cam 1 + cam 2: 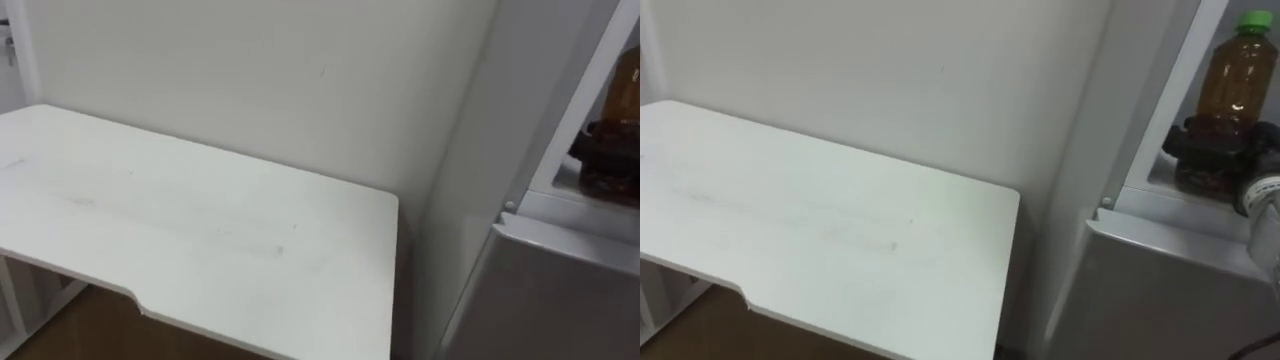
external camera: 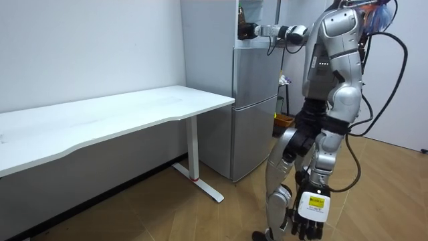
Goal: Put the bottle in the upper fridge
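Right hand curls around the brown bottle to stand it inside the upper fridge; left hand hangs loose.

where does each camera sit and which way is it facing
Left eye view: on the robot's head, looking down at the table and fridge; right hand at the edge.
Right eye view: beside it, same scene; right hand round the bottle in the upper fridge.
Room view: across the room, side-on to the standing robot by the fridge; left hand hangs low.
Shared: table, fridge, right hand.
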You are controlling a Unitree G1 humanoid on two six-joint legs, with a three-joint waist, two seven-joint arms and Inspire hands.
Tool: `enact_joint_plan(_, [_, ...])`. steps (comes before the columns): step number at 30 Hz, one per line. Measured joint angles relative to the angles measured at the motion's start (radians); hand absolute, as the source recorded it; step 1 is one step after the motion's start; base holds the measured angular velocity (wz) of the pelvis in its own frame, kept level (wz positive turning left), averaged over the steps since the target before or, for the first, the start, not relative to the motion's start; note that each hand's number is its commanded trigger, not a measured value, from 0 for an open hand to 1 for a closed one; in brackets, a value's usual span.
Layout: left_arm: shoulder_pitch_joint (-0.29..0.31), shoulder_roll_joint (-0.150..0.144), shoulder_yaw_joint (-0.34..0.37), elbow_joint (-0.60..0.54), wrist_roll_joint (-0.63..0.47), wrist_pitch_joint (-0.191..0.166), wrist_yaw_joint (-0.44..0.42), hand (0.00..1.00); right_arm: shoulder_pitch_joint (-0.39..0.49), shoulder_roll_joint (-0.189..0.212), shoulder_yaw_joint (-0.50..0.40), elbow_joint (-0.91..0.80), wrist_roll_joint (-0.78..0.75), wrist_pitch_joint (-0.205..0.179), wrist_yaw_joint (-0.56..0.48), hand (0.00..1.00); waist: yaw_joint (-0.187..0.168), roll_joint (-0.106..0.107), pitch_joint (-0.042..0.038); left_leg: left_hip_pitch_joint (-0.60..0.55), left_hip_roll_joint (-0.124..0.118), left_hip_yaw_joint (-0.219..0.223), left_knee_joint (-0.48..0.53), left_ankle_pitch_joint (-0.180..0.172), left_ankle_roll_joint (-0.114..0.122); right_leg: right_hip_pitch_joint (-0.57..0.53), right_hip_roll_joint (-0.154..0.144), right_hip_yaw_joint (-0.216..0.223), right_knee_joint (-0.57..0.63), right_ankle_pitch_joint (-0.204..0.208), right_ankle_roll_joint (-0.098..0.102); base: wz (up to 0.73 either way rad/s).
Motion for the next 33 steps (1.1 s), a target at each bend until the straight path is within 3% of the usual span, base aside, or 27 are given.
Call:
enact_joint_plan(1, [0.000,0.001,0.000,-0.012,0.000,0.000,0.004,0.00,0.000,-0.001,0.001,0.011,0.000,-0.013,-0.004,0.96,0.008,0.000,0.0003,-0.003,0.001,0.001,0.001,0.000,0.000,-0.006,0.000,0.001,0.000,0.001,-0.001,-0.06])
enact_joint_plan(2, [0.000,0.001,0.000,-0.018,0.000,0.000,0.006,0.00,0.000,-0.001,0.001,0.016,0.001,-0.020,-0.006,0.85,0.011,0.001,0.0006,-0.005,0.002,0.001,0.002,0.000,-0.001,-0.008,0.001,0.003,0.000,0.001,-0.002,-0.05])
enact_joint_plan(3, [-0.002,0.002,0.001,-0.027,0.000,0.000,0.009,0.00,0.000,-0.002,0.001,0.026,0.009,-0.033,-0.008,0.54,0.018,0.002,0.0013,-0.012,0.004,0.001,0.008,-0.001,-0.002,-0.013,0.003,0.004,0.000,0.002,-0.004,-0.07])
enact_joint_plan(4, [-0.005,0.003,0.001,-0.034,0.000,0.000,0.011,0.00,-0.001,-0.002,0.003,0.041,0.019,-0.047,-0.008,0.00,0.027,0.003,0.0024,-0.015,0.009,0.008,0.009,-0.001,-0.004,-0.018,0.007,0.012,0.000,0.005,-0.009,-0.10])
enact_joint_plan(12, [-0.006,0.041,-0.040,-0.066,-0.020,-0.002,0.023,0.00,-0.023,-0.003,0.045,0.094,0.118,-0.132,-0.028,0.00,0.058,0.022,0.0147,-0.057,0.032,0.016,0.017,0.009,-0.017,-0.058,0.029,0.040,-0.002,0.014,-0.026,-0.07])
enact_joint_plan(13, [-0.008,0.043,-0.041,-0.068,-0.022,-0.001,0.022,0.00,-0.033,-0.004,0.054,0.094,0.120,-0.138,-0.028,0.00,0.059,0.023,0.0148,-0.067,0.032,0.015,0.018,0.012,-0.019,-0.069,0.031,0.043,-0.002,0.012,-0.037,-0.06])
enact_joint_plan(18, [-0.015,0.044,-0.050,-0.075,-0.050,-0.002,0.017,0.00,-0.041,-0.005,0.054,0.096,0.120,-0.164,-0.015,0.00,0.071,0.027,0.0177,-0.082,0.044,0.025,0.019,0.023,-0.024,-0.101,0.038,0.058,-0.004,0.005,-0.044,-0.08])
enact_joint_plan(33, [-0.046,0.045,-0.076,-0.114,-0.059,-0.005,0.020,0.00,-0.036,-0.006,0.062,0.104,0.102,-0.176,0.040,0.00,0.072,0.027,0.0187,-0.070,0.046,0.030,0.014,0.026,-0.022,-0.094,0.040,0.064,-0.004,0.006,-0.047,0.00])
